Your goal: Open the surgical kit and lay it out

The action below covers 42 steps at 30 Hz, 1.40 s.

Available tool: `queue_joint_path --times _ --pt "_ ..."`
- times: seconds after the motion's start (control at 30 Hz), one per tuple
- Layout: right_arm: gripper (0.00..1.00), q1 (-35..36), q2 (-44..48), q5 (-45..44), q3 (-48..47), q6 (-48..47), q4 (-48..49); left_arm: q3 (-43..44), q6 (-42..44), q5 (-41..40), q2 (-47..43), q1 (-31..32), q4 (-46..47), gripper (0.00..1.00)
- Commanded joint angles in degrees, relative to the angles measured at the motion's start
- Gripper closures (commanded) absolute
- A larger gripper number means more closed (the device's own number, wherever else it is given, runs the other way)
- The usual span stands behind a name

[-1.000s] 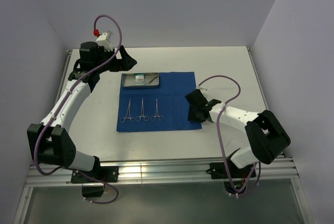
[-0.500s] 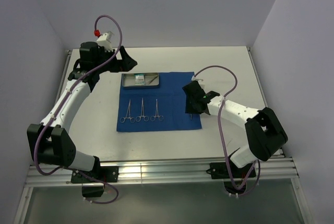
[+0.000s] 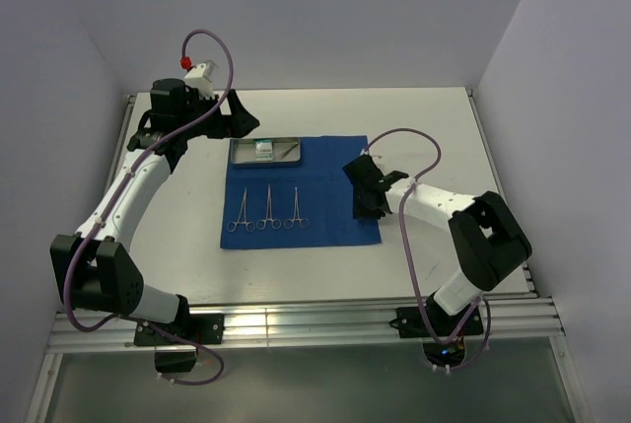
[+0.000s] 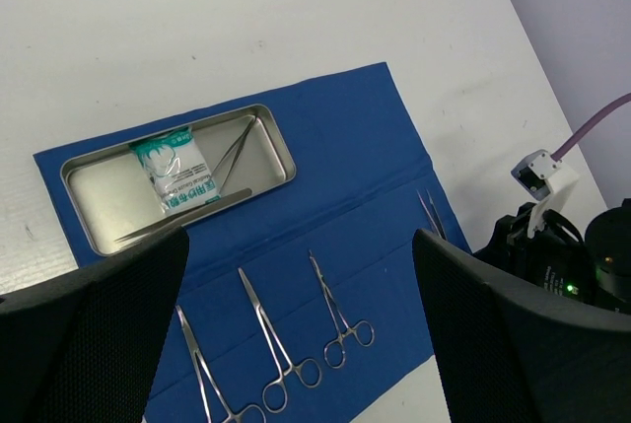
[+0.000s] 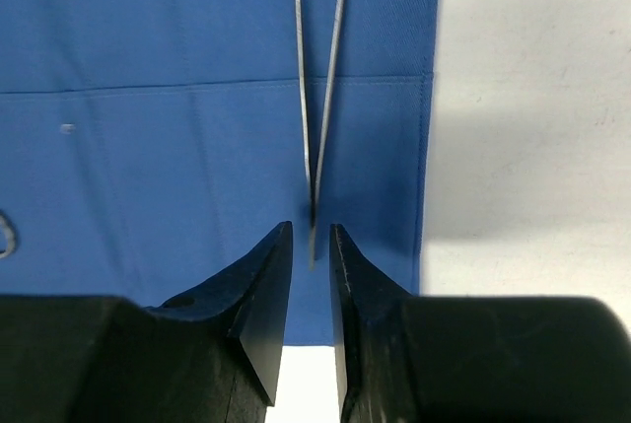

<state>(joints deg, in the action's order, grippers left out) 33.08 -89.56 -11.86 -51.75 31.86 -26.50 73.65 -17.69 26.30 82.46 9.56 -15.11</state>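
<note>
Tweezers (image 5: 320, 68) on blue cloth (image 5: 148, 147), tip between right end effector (image 5: 312, 246) fingers (image 5: 268, 280)

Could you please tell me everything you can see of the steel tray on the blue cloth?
The steel tray is a shallow rectangle with rounded corners and a raised rim, in matte grey metal. It lies flat on the far left corner of the blue cloth. Inside lie a white-green packet, tweezers and one slim instrument. Nothing else touches it.
</note>
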Motion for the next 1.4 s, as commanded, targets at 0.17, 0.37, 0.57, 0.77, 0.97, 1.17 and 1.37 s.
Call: queue_joint_path --times 0.17,0.37,0.57,0.77,0.97,1.17,1.37 --pt "0.75 -0.8 -1.3 -0.4 -2.4 -0.5 -0.3 1.9 0.9 1.0 -0.3 -0.2 0.4 0.01" --pt "0.82 -0.7 -1.4 -0.4 -1.9 -1.4 0.5 1.7 1.0 1.1 0.0 -0.2 0.3 0.01" --pt "0.83 -0.9 -2.5 -0.2 -1.8 -1.9 0.8 2.1 1.3 1.3 0.2 -0.3 0.0 0.01" --pt "0.84 -0.9 -3.4 -0.1 -2.4 -2.2 0.7 2.2 1.0 1.4 0.5 -0.3 0.0 0.01" --pt "0.91 -0.9 -2.6 0.0 -2.1 -2.1 0.7 2.0 1.0 1.5 0.6 -0.3 0.1 0.01" --pt "1.00 -0.8 -0.2 -0.4 -3.5 -0.5 -2.6 2.7 0.3 1.6 1.6 -0.4 -0.7 0.01" --pt "1.00 -1.0 3.9 0.8 -3.8 0.4 -5.9 3.0 -0.1 2.2 1.9 -0.4 -0.5 0.01"
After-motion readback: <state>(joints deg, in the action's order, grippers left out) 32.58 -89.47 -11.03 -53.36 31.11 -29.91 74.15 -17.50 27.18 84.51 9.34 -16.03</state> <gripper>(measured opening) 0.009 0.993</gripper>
